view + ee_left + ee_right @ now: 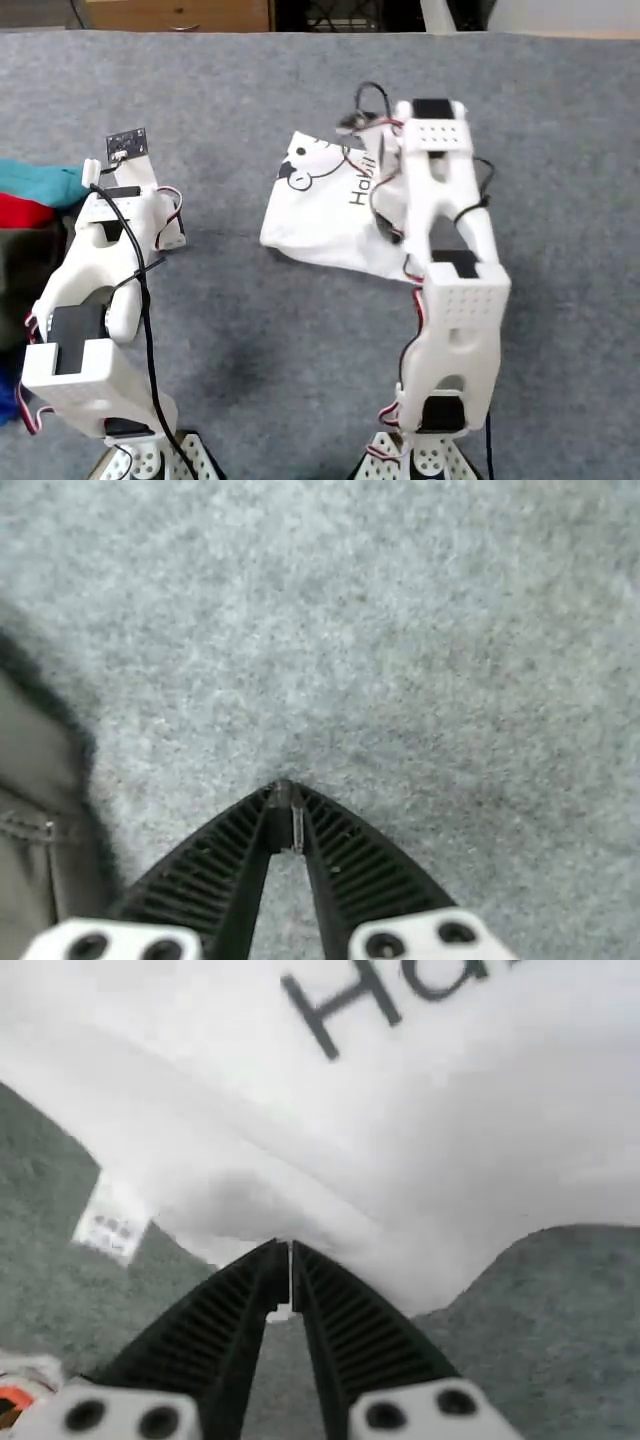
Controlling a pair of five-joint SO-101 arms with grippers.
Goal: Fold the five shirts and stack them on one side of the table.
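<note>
Near the middle of the counter (250, 100), a white shirt (325, 215) under the right arm, doubled over but rumpled — likely mid-fold. Tips of the right pincer (290, 1250) together at the shirt's edge; unclear whether cloth caught. Likewise together, the left pincer (285, 790), over bare counter. Heaped at the left edge: teal shirt (35, 182), red shirt (20, 210), dark shirt (25, 260) — seemingly unfolded, no neat stack yet. Most of the job probably left. Loose cable (372, 95) near the white cloth, a possible snag.
</note>
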